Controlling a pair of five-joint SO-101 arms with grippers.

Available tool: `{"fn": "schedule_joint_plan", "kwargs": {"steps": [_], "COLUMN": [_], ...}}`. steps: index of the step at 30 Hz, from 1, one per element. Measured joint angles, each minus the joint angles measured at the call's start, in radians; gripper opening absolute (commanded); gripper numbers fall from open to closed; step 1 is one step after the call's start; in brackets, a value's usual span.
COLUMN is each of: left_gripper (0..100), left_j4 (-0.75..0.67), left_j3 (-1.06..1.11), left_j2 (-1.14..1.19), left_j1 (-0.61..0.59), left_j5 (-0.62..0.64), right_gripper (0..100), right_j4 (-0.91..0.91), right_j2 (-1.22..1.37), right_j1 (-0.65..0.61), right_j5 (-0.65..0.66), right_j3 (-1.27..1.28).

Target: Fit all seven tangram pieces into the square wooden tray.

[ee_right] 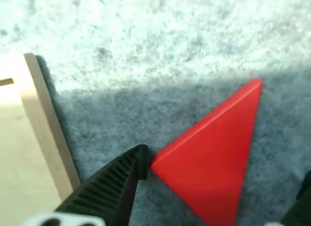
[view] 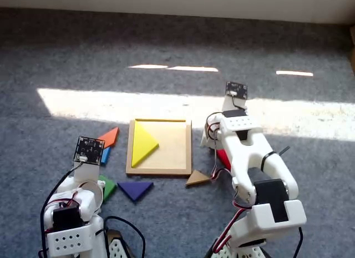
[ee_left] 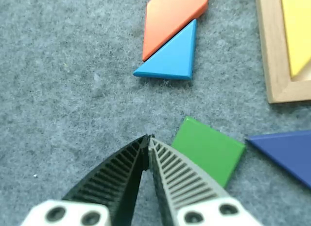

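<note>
The square wooden tray [view: 158, 170] holds a yellow triangle [view: 143, 142]. Left of it lie an orange parallelogram [view: 109, 137], a light blue triangle [view: 105, 155], a green square [view: 109, 188] and a dark blue triangle [view: 135, 188]. A tan triangle [view: 198, 178] lies by the tray's near right corner. My left gripper [ee_left: 147, 139] is shut and empty, its tips on the carpet just beside the green square [ee_left: 209, 149]. My right gripper [ee_right: 223, 172] is open low over the carpet, its fingers on either side of the red triangle [ee_right: 214, 158], right of the tray's rim [ee_right: 46, 124].
Grey carpet lies all around, with a sunlit band behind the tray. The right arm [view: 249, 152] hides most of the red triangle [view: 223, 158] from above. The orange parallelogram [ee_left: 175, 19] and light blue triangle [ee_left: 170, 58] touch edge to edge.
</note>
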Motion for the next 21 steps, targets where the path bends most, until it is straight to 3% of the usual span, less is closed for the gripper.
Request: {"fn": "schedule_joint_plan", "kwargs": {"steps": [4, 10, 21], "left_gripper": [1, 1, 1], "left_j4": [0.000, 0.000, 0.000], "left_j3": [0.000, 0.000, 0.000], "left_j2": [0.000, 0.000, 0.000], "left_j1": [0.000, 0.000, 0.000], "left_j5": [0.000, 0.000, 0.000], "right_gripper": [43.4, 29.1, 28.2], "right_j4": [0.023, 0.035, 0.035], "right_j2": [0.000, 0.000, 0.000], "right_j1": [0.000, 0.000, 0.000], "right_j5": [0.000, 0.000, 0.020], "right_j3": [0.000, 0.000, -0.002]}}
